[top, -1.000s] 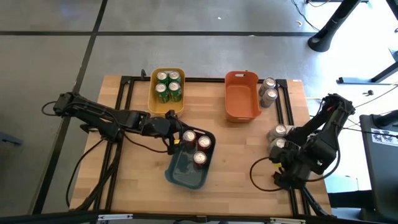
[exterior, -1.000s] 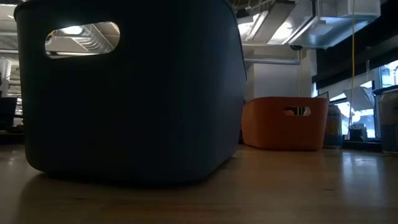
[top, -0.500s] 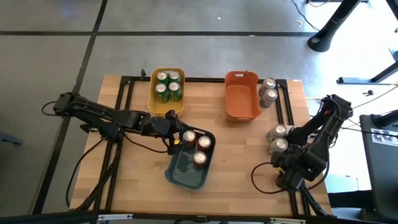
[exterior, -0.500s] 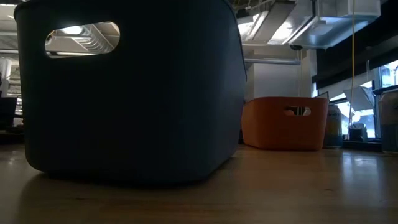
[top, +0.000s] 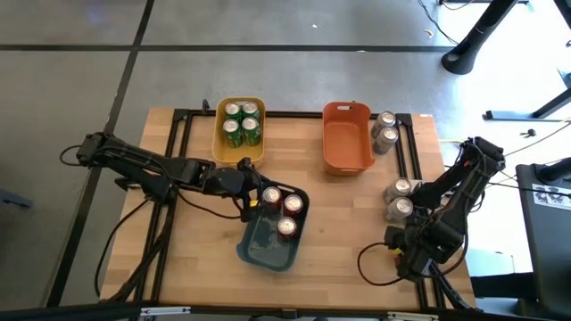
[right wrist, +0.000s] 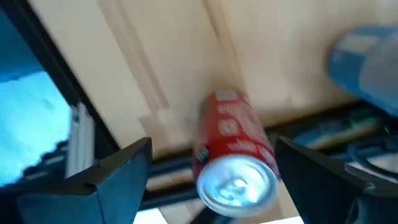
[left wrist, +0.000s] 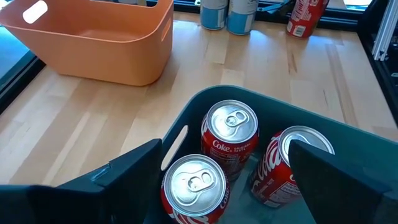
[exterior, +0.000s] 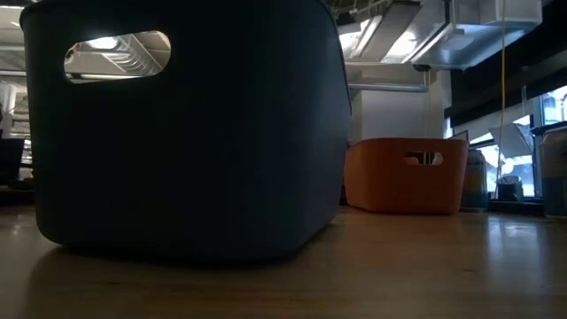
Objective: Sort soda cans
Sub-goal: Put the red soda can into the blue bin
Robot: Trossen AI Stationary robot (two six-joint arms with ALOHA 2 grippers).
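Three red soda cans stand upright in the dark teal bin; the left wrist view shows them below my left gripper. That gripper hangs open over the bin's far left corner and touches nothing. My right gripper is at the table's right near corner. It is open, with its fingers still above a fourth red can without touching it. Four green cans fill the yellow bin. Two silver cans stand beside the orange bin, and two more silver cans stand near the right edge.
The orange bin holds nothing that I can see. Black rails run along the table's edges, and the fourth red can stands close to one. In the low view the dark teal bin's wall fills most of the picture. Bare wood lies between the bins and the right arm.
My right gripper has moved toward the table's near edge, away from the two silver cans near the right edge. My left arm and all the cans have kept still.
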